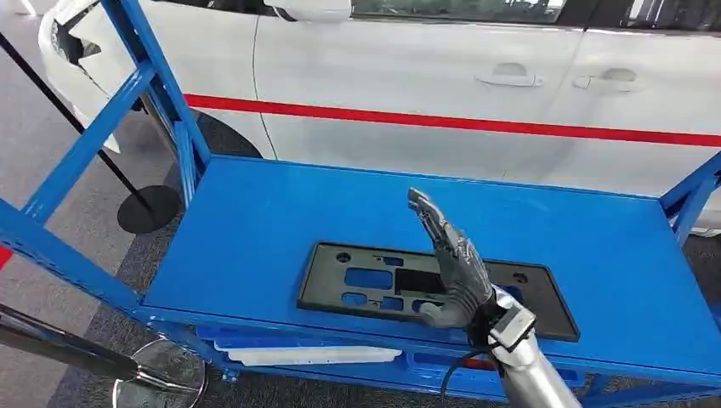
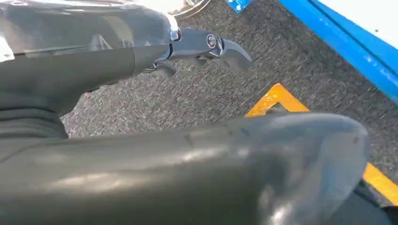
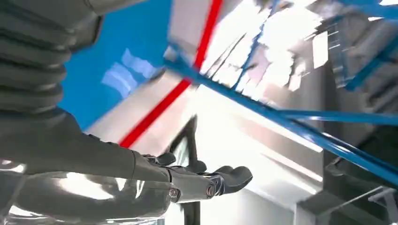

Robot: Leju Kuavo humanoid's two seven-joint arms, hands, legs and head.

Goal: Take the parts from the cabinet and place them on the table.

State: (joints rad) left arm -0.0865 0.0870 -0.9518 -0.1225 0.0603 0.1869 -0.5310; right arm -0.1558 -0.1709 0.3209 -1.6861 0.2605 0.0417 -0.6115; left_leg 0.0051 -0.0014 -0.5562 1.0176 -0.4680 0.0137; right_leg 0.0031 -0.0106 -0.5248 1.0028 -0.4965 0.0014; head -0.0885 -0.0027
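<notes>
behind your blue cabinet point(image 1: 255, 212) stands a white car point(image 1: 442, 76). the black part point(image 1: 357, 285) lies flat near the shelf's front edge, bare shelf all round. your right hand point(image 1: 451, 259) hovers above it, fingers straight, empty. your left hand point(image 2: 206, 47) hangs over carpet, holding nothing.

Head view looks down on blue shelf point(image 1: 255, 229); wrist views sit close behind hands.
</notes>
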